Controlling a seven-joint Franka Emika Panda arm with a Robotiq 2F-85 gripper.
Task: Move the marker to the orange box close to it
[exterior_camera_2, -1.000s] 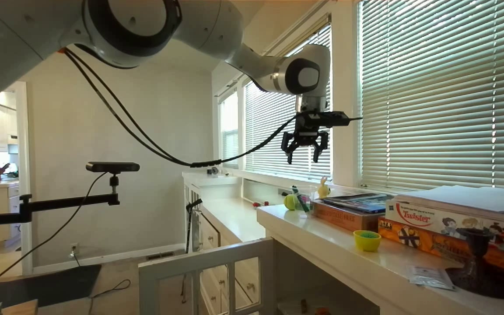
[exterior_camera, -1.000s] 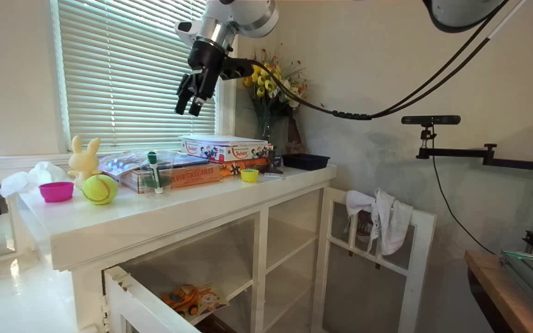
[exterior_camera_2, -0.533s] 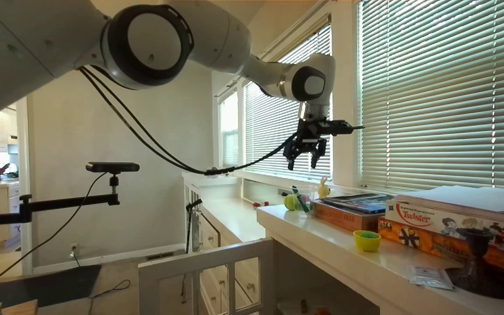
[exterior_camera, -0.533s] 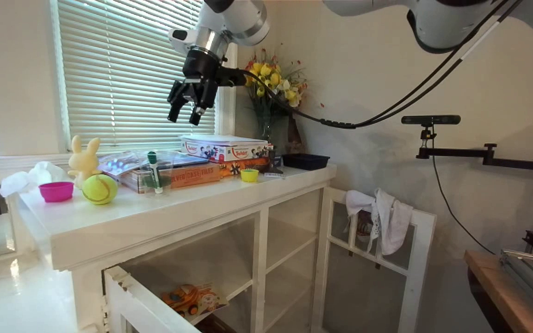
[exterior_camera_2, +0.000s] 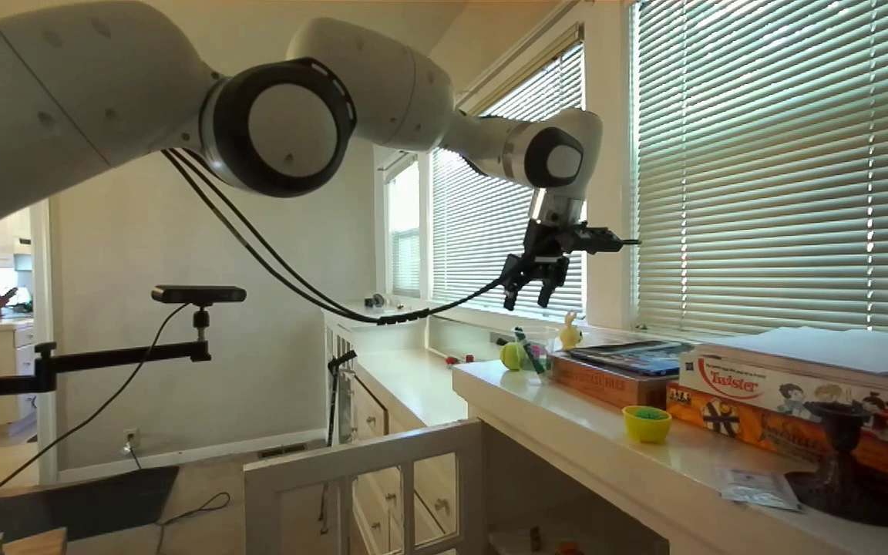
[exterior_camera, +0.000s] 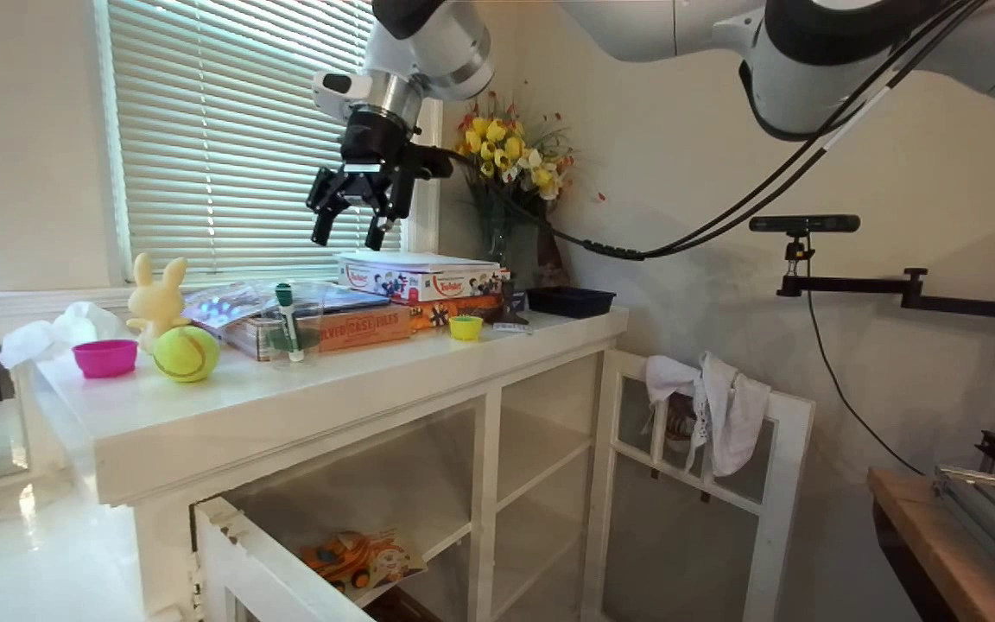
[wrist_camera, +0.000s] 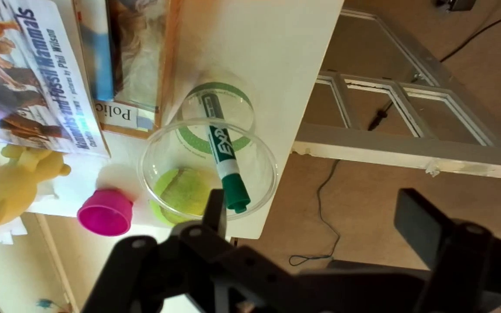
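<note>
white desk [exterior_camera: 249, 390] below the spread claw [exterior_camera: 348, 240]: marker [wrist_camera: 222, 145] tilted in a clear cup [wrist_camera: 260, 169], its label legible only in the wrist view.

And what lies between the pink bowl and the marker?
The tennis ball, seen in an exterior view; then the wall of the clear cup around the marker, seen in the wrist view.

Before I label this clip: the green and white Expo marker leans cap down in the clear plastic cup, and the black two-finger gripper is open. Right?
Not quite: the green and white Expo marker leans cap up in the clear plastic cup, as the wrist view shows. The rest holds: the black two-finger gripper is open.
</note>
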